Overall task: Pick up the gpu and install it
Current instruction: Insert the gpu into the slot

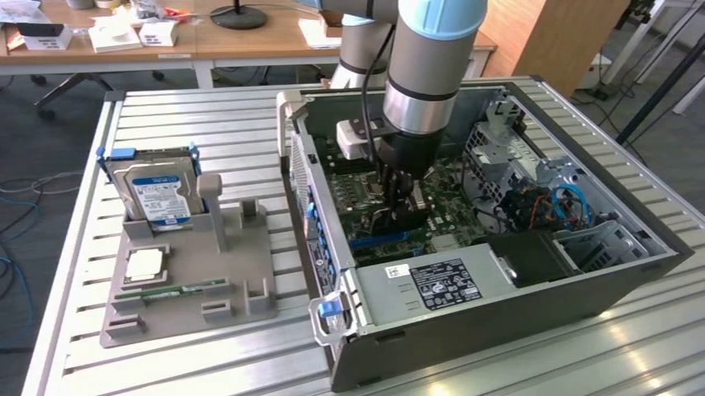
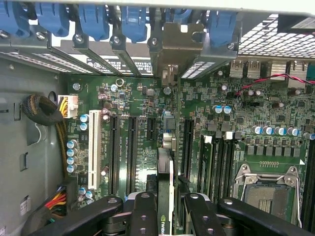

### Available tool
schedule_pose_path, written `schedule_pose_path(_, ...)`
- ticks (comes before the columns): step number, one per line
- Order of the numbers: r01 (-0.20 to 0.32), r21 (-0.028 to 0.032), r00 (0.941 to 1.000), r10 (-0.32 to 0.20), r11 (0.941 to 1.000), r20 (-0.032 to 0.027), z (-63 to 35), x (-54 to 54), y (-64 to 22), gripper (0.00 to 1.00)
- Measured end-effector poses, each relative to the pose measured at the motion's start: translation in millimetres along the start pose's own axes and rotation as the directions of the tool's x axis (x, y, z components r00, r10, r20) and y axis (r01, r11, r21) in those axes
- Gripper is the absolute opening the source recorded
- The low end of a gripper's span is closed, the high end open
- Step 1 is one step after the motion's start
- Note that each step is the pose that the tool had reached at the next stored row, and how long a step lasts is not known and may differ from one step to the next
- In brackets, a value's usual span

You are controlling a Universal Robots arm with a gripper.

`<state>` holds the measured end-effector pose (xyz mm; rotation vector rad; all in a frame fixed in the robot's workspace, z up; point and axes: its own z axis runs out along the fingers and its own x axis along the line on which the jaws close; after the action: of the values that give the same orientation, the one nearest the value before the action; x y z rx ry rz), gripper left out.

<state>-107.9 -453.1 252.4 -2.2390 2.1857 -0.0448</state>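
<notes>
Down inside the open computer case (image 1: pixel 484 338), the gripper (image 1: pixel 399 191) is clamped on the gpu (image 2: pixel 166 169). The card stands on edge between the black fingers (image 2: pixel 142 211), over the green motherboard (image 2: pixel 236 128) and between its long black slots (image 2: pixel 132 147). Blue clips (image 2: pixel 93 22) crowd the card's far end, and the CPU socket (image 2: pixel 268 191) lies beside it. Well apart, a gray holder (image 1: pixel 237 272) carries the hard drive (image 1: pixel 158 194).

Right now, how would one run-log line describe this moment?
gripper: shut on gpu | gpu: held edge-on over motherboard slots | place: inside open computer case | seated: cannot tell
</notes>
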Motion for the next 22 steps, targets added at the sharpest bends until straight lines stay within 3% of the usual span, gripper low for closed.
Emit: schedule_pose_path(22,0.0,0.0017,1.0,0.0,1.0,0.0,0.5,0.5,1.0,0.26)
